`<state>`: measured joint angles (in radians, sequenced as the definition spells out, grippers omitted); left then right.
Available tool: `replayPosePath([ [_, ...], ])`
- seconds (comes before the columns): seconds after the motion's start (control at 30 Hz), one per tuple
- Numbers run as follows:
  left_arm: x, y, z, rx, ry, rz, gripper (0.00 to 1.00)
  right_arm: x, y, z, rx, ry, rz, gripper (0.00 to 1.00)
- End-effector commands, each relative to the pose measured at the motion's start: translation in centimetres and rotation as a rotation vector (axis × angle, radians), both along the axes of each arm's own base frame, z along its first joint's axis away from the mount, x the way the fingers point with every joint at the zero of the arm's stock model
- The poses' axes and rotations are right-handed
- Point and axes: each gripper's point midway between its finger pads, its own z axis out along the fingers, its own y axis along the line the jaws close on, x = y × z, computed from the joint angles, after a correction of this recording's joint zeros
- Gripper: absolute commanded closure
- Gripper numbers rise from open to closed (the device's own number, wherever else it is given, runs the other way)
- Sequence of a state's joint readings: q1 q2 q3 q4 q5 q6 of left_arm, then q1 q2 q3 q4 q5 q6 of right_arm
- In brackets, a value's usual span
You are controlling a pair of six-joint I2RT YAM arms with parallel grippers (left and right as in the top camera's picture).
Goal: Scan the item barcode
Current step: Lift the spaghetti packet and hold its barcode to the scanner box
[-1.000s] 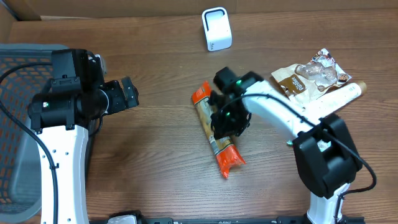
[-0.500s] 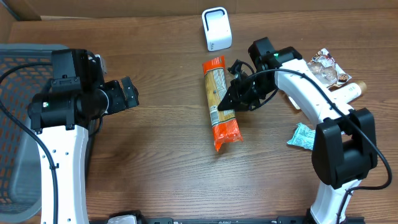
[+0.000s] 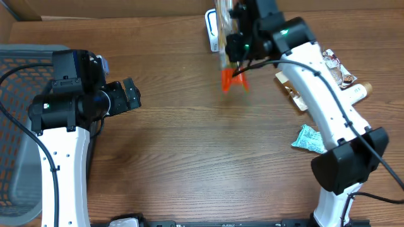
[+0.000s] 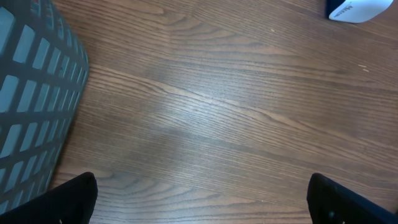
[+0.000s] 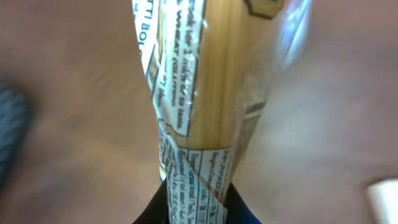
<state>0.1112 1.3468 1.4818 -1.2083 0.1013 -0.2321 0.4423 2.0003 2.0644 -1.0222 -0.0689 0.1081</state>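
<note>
Right fingers (image 5: pixel 148 210) are clamped on a spaghetti packet (image 3: pixel 223 31), which is raised with its orange end hanging down, right by the white scanner (image 3: pixel 210 34) at the far side of the table (image 3: pixel 189 157). Left fingers (image 4: pixel 69 200) stand wide apart over bare wood beside a mesh basket (image 4: pixel 31 93).

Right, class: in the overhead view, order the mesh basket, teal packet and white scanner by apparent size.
Mesh basket: largest.
Teal packet and white scanner: alike, the scanner partly hidden, so unranked.
</note>
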Motion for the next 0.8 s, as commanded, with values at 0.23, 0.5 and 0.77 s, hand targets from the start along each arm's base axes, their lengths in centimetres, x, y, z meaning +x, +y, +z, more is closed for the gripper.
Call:
replayPosePath([
  [0.23,0.4,0.0,0.5,0.01,-0.014,-0.014,0.0,7.5,1.4,6.4,-0.633,-0.635,0.183,0.96],
  [0.5,0.4,0.0,0.5,0.009,-0.014,-0.014,0.0,13.6,2.0,3.6,-0.9,-0.818,0.326,0.96],
  [0.77,0.4,0.0,0.5,0.01,-0.014,-0.014,0.0,17.6,0.6,-0.8,-1.055,-0.859,0.368,0.96],
])
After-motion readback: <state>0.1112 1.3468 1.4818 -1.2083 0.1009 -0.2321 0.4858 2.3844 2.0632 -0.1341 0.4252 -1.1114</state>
